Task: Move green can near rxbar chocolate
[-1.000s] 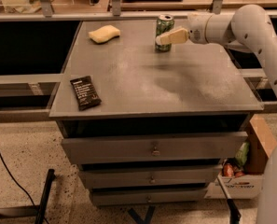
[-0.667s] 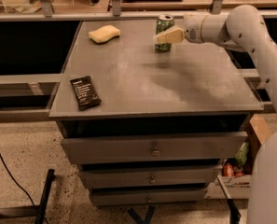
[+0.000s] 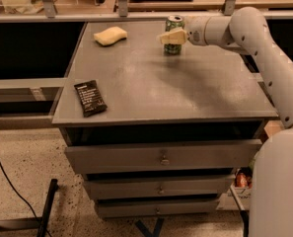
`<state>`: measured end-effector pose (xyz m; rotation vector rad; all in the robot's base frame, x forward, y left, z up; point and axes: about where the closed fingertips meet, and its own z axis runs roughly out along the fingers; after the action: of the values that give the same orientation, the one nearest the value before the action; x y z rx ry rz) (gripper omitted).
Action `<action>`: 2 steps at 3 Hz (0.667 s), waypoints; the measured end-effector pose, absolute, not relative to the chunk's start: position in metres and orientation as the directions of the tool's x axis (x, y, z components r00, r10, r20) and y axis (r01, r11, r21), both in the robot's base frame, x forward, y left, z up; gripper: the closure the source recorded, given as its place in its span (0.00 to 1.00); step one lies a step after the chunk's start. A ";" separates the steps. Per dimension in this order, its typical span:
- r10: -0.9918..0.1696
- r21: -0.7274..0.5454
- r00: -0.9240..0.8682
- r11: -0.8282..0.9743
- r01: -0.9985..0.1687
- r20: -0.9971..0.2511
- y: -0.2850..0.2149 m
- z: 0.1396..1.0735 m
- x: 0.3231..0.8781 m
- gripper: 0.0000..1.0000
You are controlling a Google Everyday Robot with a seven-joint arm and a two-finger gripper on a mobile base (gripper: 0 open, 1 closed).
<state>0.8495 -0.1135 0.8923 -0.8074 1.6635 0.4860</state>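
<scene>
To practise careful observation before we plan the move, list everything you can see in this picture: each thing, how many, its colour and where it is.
Can: one, green with a silver top, upright at the far edge of the tabletop, right of centre.
Sponge: one, pale yellow, far left of the tabletop.
Snack bar: one, black with white text, flat near the front left corner.
Table: one, grey, centre of view.
Drawers: three, grey, stacked under the tabletop.
Floor: speckled beige, below and left.
Arm: one, white, reaching in from the right.
Gripper: one, cream, in front of the can.
</scene>
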 end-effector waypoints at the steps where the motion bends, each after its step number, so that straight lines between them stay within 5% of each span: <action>1: -0.248 -0.097 -0.105 0.683 -0.724 -0.963 -0.109 0.886 0.856 0.41; 2: -0.237 -0.078 -0.126 0.695 -0.715 -0.963 -0.110 0.879 0.860 0.59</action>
<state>0.8605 -0.1102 0.8793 -0.7744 1.6897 0.4885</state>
